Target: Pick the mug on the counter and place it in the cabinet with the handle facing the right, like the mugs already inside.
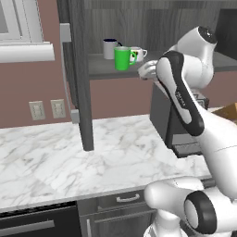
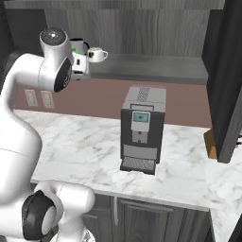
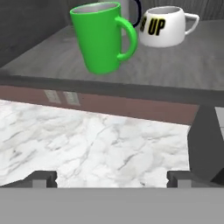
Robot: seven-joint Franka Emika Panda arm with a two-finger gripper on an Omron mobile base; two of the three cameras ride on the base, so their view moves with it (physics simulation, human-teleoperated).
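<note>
**Green mug parked at the shelf lip, my fingers spread wide**

My gripper (image 3: pixel 112 177) is empty and open as far as it goes; in the hand view the two dark fingertips (image 3: pixel 43 178) sit far apart with nothing between them, well back from the green mug (image 3: pixel 101 37).

The mug stands upright on the cabinet's grey shelf (image 1: pixel 104 67), close to the front edge. Its loop handle (image 3: pixel 128 38) sticks out to the right in the hand view, same way as the handle on the white mug (image 3: pixel 164 26) just behind and to the right of it. There's bare shelf in front of and to the right of the green mug. To its left the tall narrow cabinet door (image 1: pixel 78 74) stands open, edge-on.

Below the mug's shelf runs the white marble counter (image 1: pixel 69 157), grey-veined and smooth. A boxy dark coffee machine (image 2: pixel 140 127) stands on it, below and right of the mug.

Hard to see: the white mug with the dark navy rim and handle is mostly hidden behind the green one, and the other white mug's lettering is cut off, I can only read "UP". In the right base view my own arm covers most of the green mug (image 2: pixel 77 47), just a sliver shows.

Mug is plain, glossy, slightly tapered; the cabinet is dark grey wood grain.
</note>
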